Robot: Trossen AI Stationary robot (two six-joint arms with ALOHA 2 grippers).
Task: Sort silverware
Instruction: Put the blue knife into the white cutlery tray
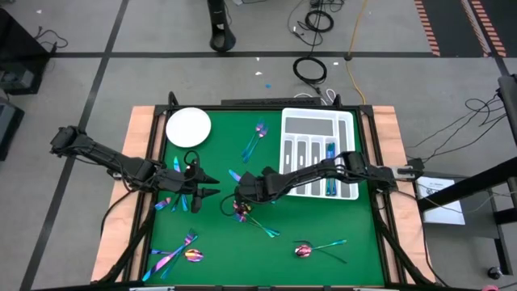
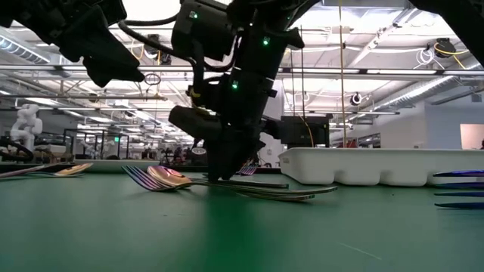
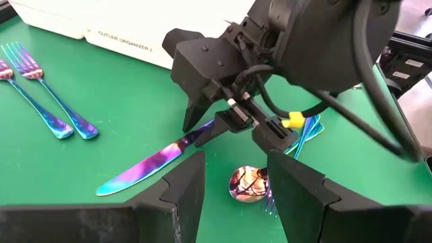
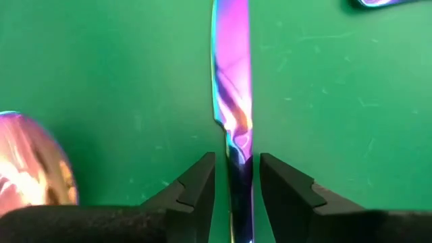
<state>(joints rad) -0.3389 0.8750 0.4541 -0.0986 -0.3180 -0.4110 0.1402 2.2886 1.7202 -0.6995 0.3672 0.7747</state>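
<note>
An iridescent pink-and-blue knife (image 4: 233, 88) lies flat on the green table (image 1: 323, 218), also seen in the left wrist view (image 3: 145, 165). My right gripper (image 4: 236, 182) points steeply down over the knife's handle end. Its fingers stand open on either side of the handle, with a narrow gap showing on each side. A pink spoon bowl (image 4: 30, 162) lies close beside it on the table. My left gripper (image 3: 236, 196) hangs open above the table to the left of the right gripper (image 1: 240, 192), with nothing between its fingers.
A white compartmented tray (image 1: 317, 153) stands at the back right with silverware in one slot. A round white plate (image 1: 188, 127) sits at the back left. More silverware lies near the tray (image 3: 40, 94), at the front left (image 1: 174, 257) and front right (image 1: 305, 250).
</note>
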